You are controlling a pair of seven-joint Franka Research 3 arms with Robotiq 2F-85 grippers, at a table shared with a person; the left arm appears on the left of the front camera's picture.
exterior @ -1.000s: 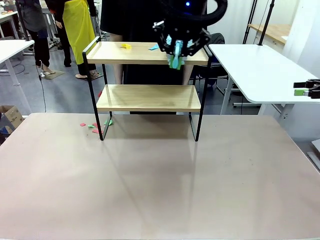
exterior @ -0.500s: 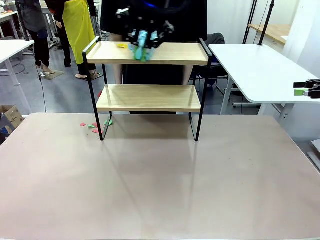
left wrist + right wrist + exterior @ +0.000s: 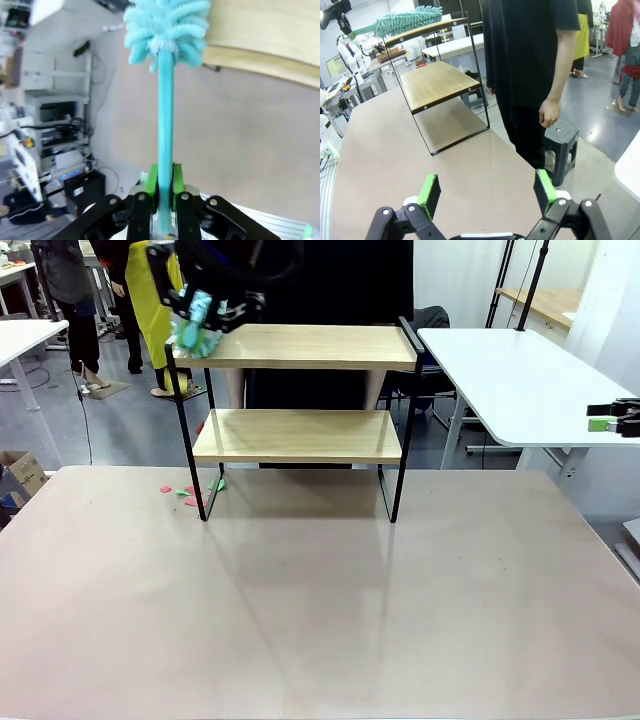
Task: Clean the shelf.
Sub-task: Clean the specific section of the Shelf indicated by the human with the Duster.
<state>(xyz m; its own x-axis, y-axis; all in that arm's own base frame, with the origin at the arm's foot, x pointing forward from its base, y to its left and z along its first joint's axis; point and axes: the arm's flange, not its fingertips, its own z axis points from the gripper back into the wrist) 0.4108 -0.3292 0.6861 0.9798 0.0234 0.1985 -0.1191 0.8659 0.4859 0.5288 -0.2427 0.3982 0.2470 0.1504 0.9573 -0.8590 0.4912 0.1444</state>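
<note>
Well, the wide beige surface [image 3: 320, 620] spreads in front of me, and a person [image 3: 530, 65] in black clothes stands at its far side, one hand hanging down. Just before that person, on the far part of the surface, stands the shelf [image 3: 300, 435]: two light wooden boards in a thin black frame, all four legs on the surface. Both boards look bare from the front.

My left claw [image 3: 210, 302] is up high at the shelf's left end, clamped tight on the thin handle of a light blue duster [image 3: 167, 25]; the green pads [image 3: 151, 180] squeeze the handle from both sides. The fluffy head sits at the left edge of the top board, though I cannot tell if it touches the wood.

My right claw [image 3: 487, 192] hangs out to the right, well apart from the shelf, its jaws spread wide and holding nothing.

Small red and green scraps [image 3: 185, 490] lie on the surface beside the shelf's front left leg
</note>
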